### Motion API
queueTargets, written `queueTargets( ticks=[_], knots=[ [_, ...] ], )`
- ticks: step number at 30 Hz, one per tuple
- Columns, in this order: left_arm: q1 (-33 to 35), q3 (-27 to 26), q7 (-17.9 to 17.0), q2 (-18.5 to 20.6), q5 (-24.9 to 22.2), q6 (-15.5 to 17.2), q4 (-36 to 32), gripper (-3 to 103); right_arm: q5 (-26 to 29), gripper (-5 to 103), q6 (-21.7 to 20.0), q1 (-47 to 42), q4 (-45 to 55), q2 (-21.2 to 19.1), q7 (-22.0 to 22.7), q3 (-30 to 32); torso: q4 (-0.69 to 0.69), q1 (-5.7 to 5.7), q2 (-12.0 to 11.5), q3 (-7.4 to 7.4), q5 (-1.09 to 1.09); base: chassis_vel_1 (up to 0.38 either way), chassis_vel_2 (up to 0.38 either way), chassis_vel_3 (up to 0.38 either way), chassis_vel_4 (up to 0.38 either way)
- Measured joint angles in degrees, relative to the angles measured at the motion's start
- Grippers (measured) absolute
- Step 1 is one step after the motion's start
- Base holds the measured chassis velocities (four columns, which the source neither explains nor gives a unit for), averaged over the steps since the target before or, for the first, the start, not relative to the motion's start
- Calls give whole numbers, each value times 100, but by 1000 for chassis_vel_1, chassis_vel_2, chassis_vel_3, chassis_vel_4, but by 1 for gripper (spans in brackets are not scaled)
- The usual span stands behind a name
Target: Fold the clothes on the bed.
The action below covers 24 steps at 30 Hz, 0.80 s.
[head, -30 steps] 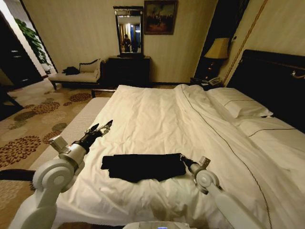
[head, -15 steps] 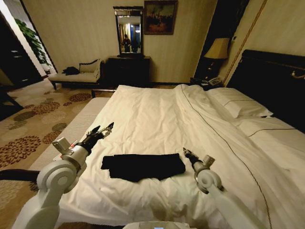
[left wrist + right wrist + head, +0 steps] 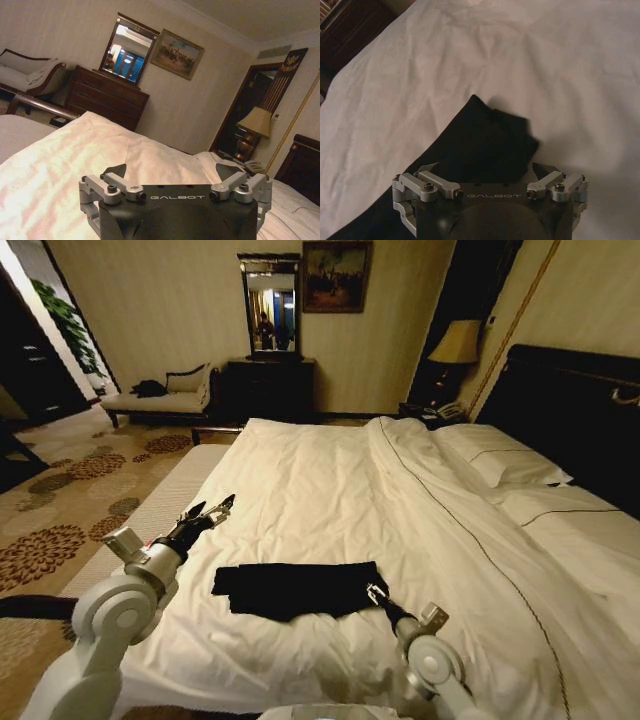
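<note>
The clothes (image 3: 300, 588) lie as a flat black strip across the near part of the bed (image 3: 330, 490), on its white duvet. My right gripper (image 3: 375, 592) is low at the strip's near right corner, open. In the right wrist view the black cloth (image 3: 485, 140) lies just beyond the spread fingers of the right gripper (image 3: 484, 166). My left gripper (image 3: 215, 508) hovers open above the bed's left edge, up and left of the clothes and apart from them. From the left wrist, the left gripper (image 3: 171, 169) points over the bare duvet (image 3: 75, 155).
White pillows (image 3: 500, 455) and a dark headboard (image 3: 580, 410) are at the right. A padded bench (image 3: 150, 510) runs along the bed's left side, with patterned carpet beyond. A chaise (image 3: 160, 390), dresser (image 3: 268, 388), mirror and lamp (image 3: 458, 342) stand by the far wall.
My right gripper has pulled back toward me and moved to the strip's near right corner. The left arm has hardly moved. The clothes lie as before.
</note>
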Motion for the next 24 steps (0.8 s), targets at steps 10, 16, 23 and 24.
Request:
queueTargets(
  ticks=[10, 16, 23, 24],
  knots=[
    [107, -85, 0, 3, 27, -1, -113, 100, 82, 100, 80, 238, -339, 420, -239, -154, 0, 1, 0, 1, 0, 0, 0, 0, 0],
    [198, -194, -5, 29, 17, 2, -210, 100, 217, 99, 105, 326, -474, 519, -279, -173, 0, 1, 0, 1, 0, 0, 0, 0, 0],
    [279, -265, -15, 43, 3, 5, -292, 100, 242, 73, 192, 329, -566, 532, -387, -136, 0, 2, 0, 1, 0, 0, 0, 0, 0],
    [289, -268, -16, 43, 3, 6, -306, 100, 241, 68, 205, 321, -572, 535, -406, -130, 0, 1, 0, 1, 0, 0, 0, 0, 0]
  ],
)
